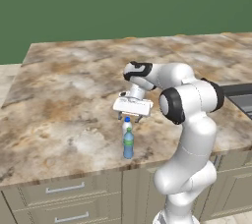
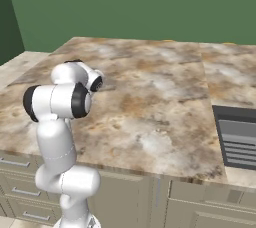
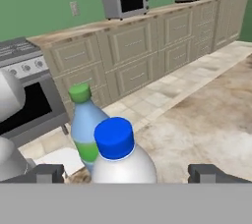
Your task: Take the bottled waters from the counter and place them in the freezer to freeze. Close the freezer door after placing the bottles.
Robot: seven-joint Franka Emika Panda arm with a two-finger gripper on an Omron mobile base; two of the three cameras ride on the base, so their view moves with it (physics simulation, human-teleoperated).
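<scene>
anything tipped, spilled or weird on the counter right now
Nothing stands out. Both bottles stand upright and capped near the counter's front edge, the blue-cap one right behind the green-cap one as the left base view sees them. No spill shows. The open pincer straddles the blue-cap bottle.

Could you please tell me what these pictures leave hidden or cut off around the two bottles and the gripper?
- Left base view: the blue-cap bottle is largely covered by the green-cap bottle in front.
- Hand view: both bottles' lower bodies are cut off at the bottom edge.
- Right base view: the arm blocks where they stand on the counter.
</scene>
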